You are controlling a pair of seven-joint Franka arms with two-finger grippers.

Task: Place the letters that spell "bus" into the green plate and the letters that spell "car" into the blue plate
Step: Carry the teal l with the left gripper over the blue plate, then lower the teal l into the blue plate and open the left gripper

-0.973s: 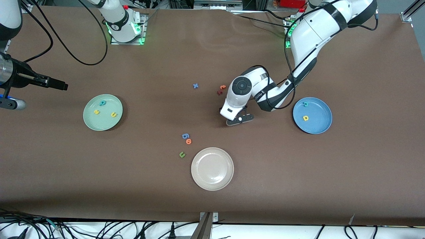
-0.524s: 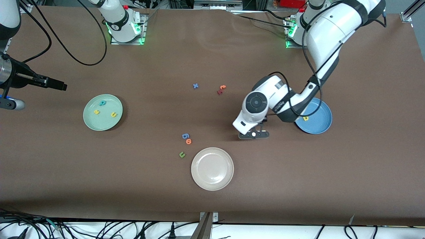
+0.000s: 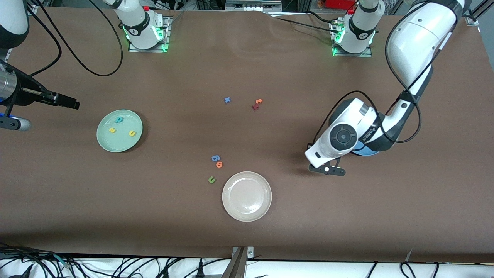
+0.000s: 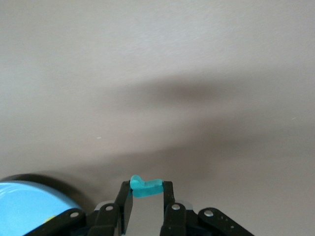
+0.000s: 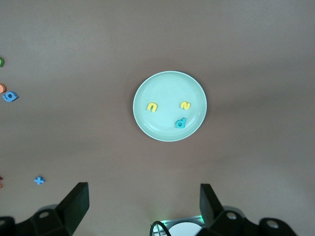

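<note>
My left gripper (image 3: 326, 170) is shut on a small teal letter r (image 4: 146, 187) and hangs over bare table just beside the blue plate (image 3: 364, 151). The left arm covers most of that plate, so what lies in it is hidden. Its rim shows in the left wrist view as the blue plate (image 4: 29, 206). The green plate (image 3: 115, 143) holds a teal b (image 3: 119, 119), a yellow s (image 3: 112, 130) and a yellow u (image 3: 132, 133). My right gripper (image 3: 71, 102) waits high up at the right arm's end, open and empty, looking down on the green plate (image 5: 162, 125).
A cream-white plate (image 3: 247, 217) sits nearest the front camera. Beside it lie a blue g-like letter (image 3: 215, 158), an orange o (image 3: 219, 164) and a dark green u (image 3: 211, 179). Mid-table lie a blue x (image 3: 227, 100), an orange curved letter and a dark red letter (image 3: 255, 107).
The left arm has swung from mid-table toward the blue plate, carrying the teal letter, and now covers most of that plate. The right arm has barely moved.
</note>
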